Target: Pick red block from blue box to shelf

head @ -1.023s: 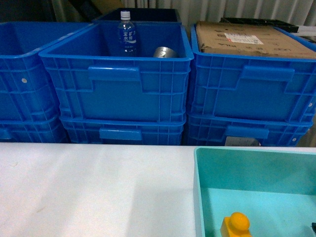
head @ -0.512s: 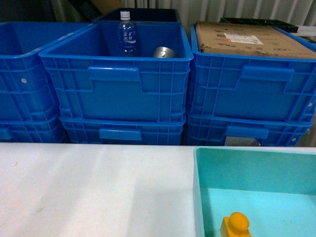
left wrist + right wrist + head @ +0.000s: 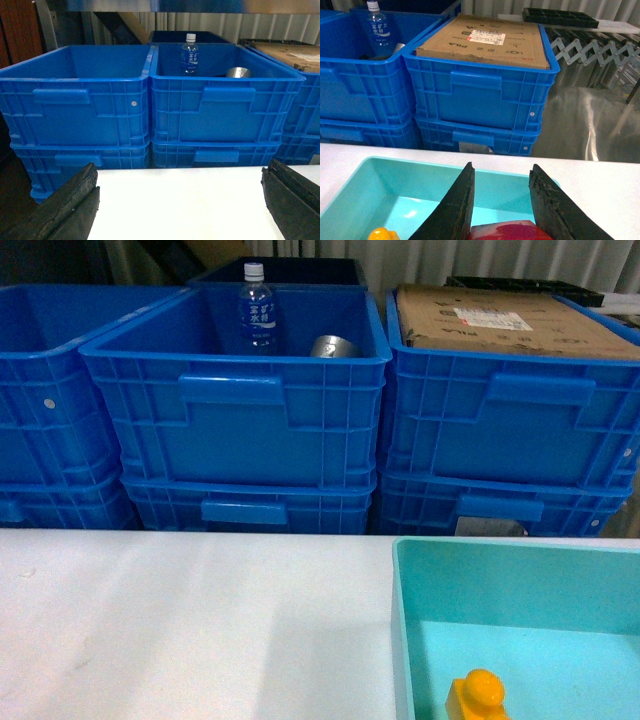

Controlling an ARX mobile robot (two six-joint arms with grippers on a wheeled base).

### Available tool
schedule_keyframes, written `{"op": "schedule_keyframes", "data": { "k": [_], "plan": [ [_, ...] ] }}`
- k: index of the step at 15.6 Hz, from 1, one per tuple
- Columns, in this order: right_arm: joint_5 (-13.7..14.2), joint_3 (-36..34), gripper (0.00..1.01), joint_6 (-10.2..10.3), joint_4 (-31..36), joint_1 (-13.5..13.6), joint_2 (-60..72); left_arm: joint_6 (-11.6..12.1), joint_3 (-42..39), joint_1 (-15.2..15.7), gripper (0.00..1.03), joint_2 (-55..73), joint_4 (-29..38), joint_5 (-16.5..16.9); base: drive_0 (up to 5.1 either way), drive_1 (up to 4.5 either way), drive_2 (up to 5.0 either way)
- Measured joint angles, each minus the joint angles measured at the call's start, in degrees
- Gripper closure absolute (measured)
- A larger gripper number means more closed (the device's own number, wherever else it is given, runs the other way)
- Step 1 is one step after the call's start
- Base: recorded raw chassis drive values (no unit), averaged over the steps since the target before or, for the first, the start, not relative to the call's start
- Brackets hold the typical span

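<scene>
From my right wrist camera I can see my right claw (image 3: 501, 200) raised high over the teal tray (image 3: 380, 186), its two dark fingers (image 3: 454, 205) standing on either side of the red block (image 3: 507, 232); the block sits between them at the very bottom edge of the view, and I cannot tell whether the fingers are pressing on it or only flanking it. A yellow block (image 3: 382, 234) lies in the same tray off to the left, apart from the red one. On the head camera neither arm shows; I see the tray's rim (image 3: 400, 620) at the right of the white table (image 3: 190, 620), with the yellow block (image 3: 478, 696) inside near the bottom edge, and the red block is out of that view. My left claw (image 3: 180, 200) is released, its fingers (image 3: 70, 205) spread wide at the two lower corners of its camera, above the bare table. Behind the table stand stacked blue crates (image 3: 235, 400); the middle one holds a water bottle (image 3: 257, 308) and a metal can (image 3: 332, 345), and the right one carries a cardboard box (image 3: 500, 320) on top.
</scene>
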Motion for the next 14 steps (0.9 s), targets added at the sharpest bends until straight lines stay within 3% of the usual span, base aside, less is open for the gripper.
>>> {"op": "schedule_keyframes", "data": {
  "k": [1,3,8,14],
  "plan": [
    [2.7,0.0,0.74,0.4,0.9,2.2,0.3,0.0,0.0,0.0,0.05,0.0,0.0,0.0,0.0,0.00,0.0],
    [4.1,-0.1,0.74,0.9,1.3,4.0,0.5,0.0,0.0,0.0,0.05,0.0,0.0,0.0,0.0,0.00,0.0],
    [4.4,-1.2,0.74,2.1,0.3,3.3,-0.2,0.0,0.0,0.0,0.05,0.0,0.0,0.0,0.0,0.00,0.0],
    [3.8,-1.6,0.74,2.1,0.5,2.9,-0.2,0.0,0.0,0.0,0.05,0.0,0.0,0.0,0.0,0.00,0.0]
  ]
}}
